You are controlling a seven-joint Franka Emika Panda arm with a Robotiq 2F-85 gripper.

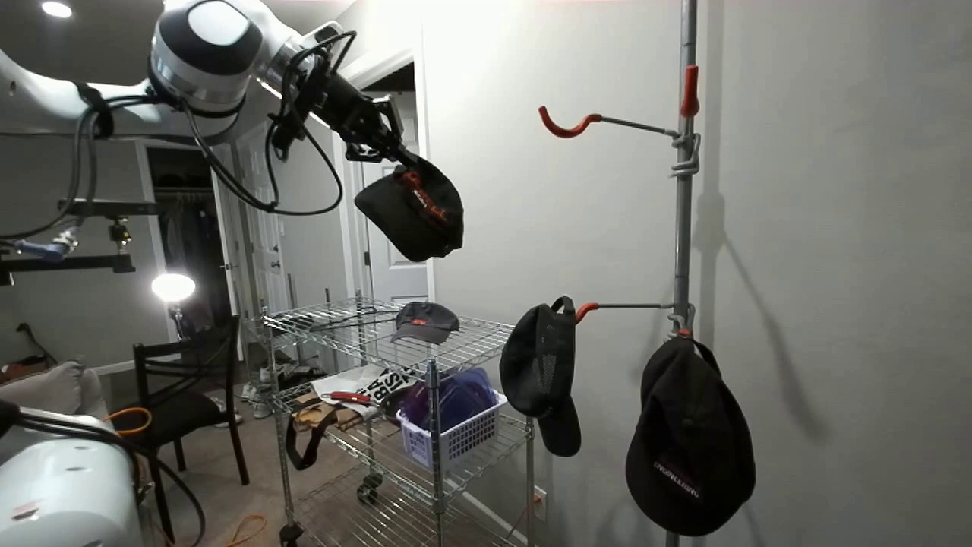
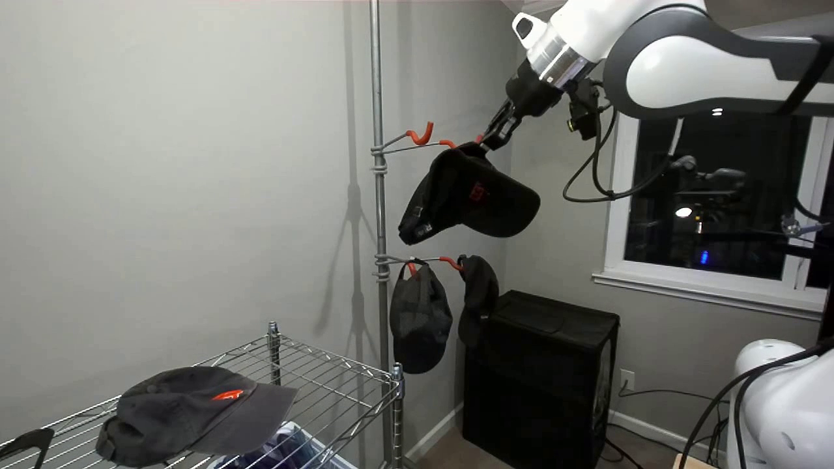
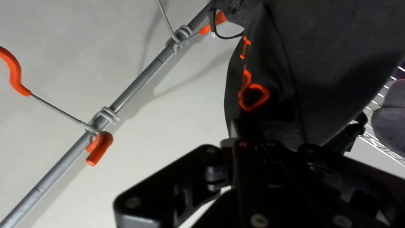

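The black cap hangs in the air just below the gripper, which is clenched on its upper edge; its long axis runs from the brim, pointing back under the arm, to the crown, facing away. In an exterior view, an upper orange hook stands to the cap's right, higher and well apart, with a mesh-backed cap hanging from the lower hook; a grey cap lies on the wire shelf.
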